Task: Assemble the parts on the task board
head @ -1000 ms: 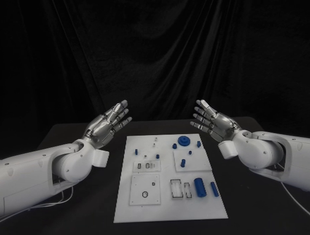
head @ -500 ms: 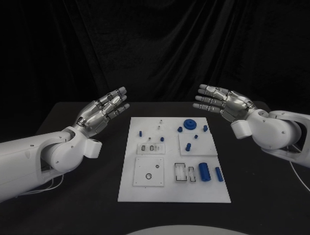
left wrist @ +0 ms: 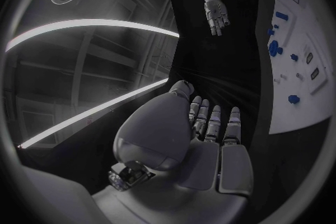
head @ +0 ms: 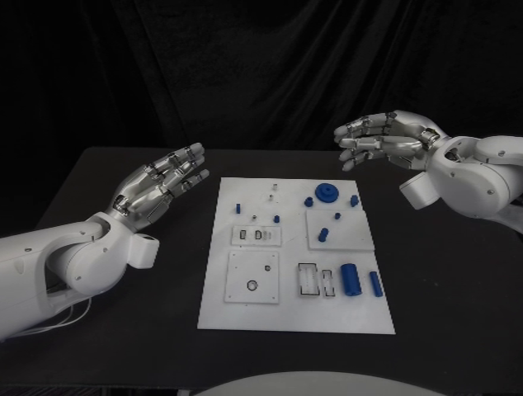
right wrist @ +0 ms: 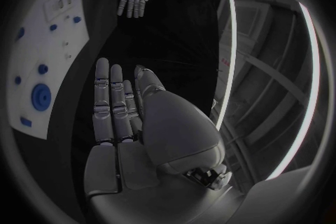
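I've got my left hand (head: 161,183) raised off the table (head: 131,346) just beside the board's left edge, palm facing inward, fingers straight and spread apart, nothing in them; the left wrist view shows the same flat, released palm. The white board (head: 295,318) lies flat in the middle of the black table, between the two arms. Near me on it I see two blue cylinders (head: 352,280) lying side by side at the right, next to a pair of rectangular slots, and a raised square plate with a small oval hole at the left. Farther up there are small blue pegs, and at the far end a round blue gear (head: 326,193). My right hand (head: 388,137) hovers above the board's far right corner, fingers loosely curved, apart and holding nothing.
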Controlling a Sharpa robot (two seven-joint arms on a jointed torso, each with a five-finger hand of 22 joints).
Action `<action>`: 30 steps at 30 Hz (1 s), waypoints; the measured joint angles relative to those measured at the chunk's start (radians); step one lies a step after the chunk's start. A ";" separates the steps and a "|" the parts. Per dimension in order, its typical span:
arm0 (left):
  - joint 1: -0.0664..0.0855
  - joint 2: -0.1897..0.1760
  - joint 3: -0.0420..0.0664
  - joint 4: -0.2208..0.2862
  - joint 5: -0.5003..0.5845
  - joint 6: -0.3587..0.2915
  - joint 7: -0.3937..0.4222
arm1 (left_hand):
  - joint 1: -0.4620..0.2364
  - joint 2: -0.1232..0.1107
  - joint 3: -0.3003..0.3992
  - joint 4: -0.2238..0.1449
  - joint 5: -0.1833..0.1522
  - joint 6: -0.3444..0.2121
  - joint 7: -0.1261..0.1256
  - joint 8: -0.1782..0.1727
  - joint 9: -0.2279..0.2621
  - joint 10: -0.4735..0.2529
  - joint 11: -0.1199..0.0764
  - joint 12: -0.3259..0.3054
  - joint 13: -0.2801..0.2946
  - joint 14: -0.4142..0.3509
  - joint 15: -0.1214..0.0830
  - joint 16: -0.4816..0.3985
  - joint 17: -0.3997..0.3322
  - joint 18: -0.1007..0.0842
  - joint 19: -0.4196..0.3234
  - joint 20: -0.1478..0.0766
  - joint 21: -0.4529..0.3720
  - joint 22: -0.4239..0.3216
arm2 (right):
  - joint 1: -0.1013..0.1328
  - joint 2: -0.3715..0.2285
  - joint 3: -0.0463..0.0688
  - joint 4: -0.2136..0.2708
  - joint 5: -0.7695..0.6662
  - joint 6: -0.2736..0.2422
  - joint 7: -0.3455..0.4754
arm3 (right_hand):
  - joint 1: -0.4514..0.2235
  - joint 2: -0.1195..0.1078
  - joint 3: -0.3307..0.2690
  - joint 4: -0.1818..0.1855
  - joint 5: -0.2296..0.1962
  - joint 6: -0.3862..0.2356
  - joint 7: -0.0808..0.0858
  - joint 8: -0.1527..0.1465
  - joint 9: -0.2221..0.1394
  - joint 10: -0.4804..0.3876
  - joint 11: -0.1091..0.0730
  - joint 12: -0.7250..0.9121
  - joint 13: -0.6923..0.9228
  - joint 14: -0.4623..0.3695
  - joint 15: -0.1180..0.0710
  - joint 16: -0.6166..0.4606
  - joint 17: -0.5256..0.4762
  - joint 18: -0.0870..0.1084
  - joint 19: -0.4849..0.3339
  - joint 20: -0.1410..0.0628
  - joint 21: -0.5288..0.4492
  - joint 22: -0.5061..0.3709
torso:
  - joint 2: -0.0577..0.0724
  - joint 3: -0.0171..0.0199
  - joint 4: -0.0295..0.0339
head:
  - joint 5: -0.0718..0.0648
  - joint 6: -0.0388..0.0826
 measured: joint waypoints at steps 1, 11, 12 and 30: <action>0.000 -0.002 0.000 0.003 -0.001 -0.002 0.000 | -0.001 -0.015 0.013 -0.005 0.025 0.022 0.004 0.011 0.003 0.012 0.011 0.021 0.003 0.013 0.001 0.010 0.002 0.000 0.007 0.000 0.000 0.001 | 0.005 0.000 0.000 0.001 -0.064 -0.003 -0.021 | -0.007 -0.007 0.000 0.012 -0.009 0.001 -0.003 0.001 0.000 0.010 0.000 0.000 0.000 0.018 -0.006 0.008 0.004 0.000 0.013 -0.002 0.012 0.008 | 0.009 -0.0024 0.0037 | -0.005 0.007; 0.003 -0.009 0.000 -0.004 -0.003 -0.017 0.001 | -0.009 -0.025 0.038 -0.014 0.053 0.067 0.015 0.030 0.008 0.052 0.023 0.065 0.008 0.035 0.007 0.027 0.006 0.000 0.008 -0.002 0.000 0.001 | 0.025 0.011 -0.001 0.037 -0.799 -0.005 -0.197 | -0.008 -0.110 0.096 0.125 -0.019 0.031 -0.068 -0.044 -0.021 0.102 -0.036 -0.061 -0.014 0.188 -0.067 0.224 0.158 0.000 0.159 -0.064 0.245 0.226 | 0.057 -0.0190 0.0270 | -0.026 0.036; 0.003 -0.008 0.000 -0.006 -0.004 -0.019 0.001 | -0.009 -0.025 0.040 -0.012 0.053 0.067 0.015 0.030 0.008 0.055 0.026 0.069 0.008 0.035 0.007 0.027 0.006 0.000 0.008 -0.002 0.000 0.001 | 0.026 0.011 -0.001 0.041 -0.868 -0.004 -0.210 | -0.011 -0.116 0.105 0.134 -0.030 0.028 -0.072 -0.051 -0.022 0.102 -0.036 -0.067 -0.014 0.188 -0.067 0.237 0.171 0.000 0.163 -0.065 0.268 0.257 | 0.062 -0.0210 0.0291 | -0.028 0.037; 0.003 -0.032 0.000 0.023 -0.005 -0.036 0.001 | -0.031 -0.055 0.103 -0.033 0.154 0.074 0.015 0.035 0.008 0.059 0.030 0.075 0.008 0.035 0.006 0.033 0.005 0.000 -0.002 -0.012 -0.011 -0.001 | 0.026 -0.002 -0.001 0.111 -1.554 -0.005 -0.332 | -0.069 -0.181 0.180 0.175 -0.061 0.002 -0.093 -0.121 -0.015 0.100 -0.049 -0.075 0.032 0.298 -0.082 0.530 0.472 -0.071 0.372 -0.068 0.679 0.849 | 0.105 -0.0372 0.0550 | -0.057 0.054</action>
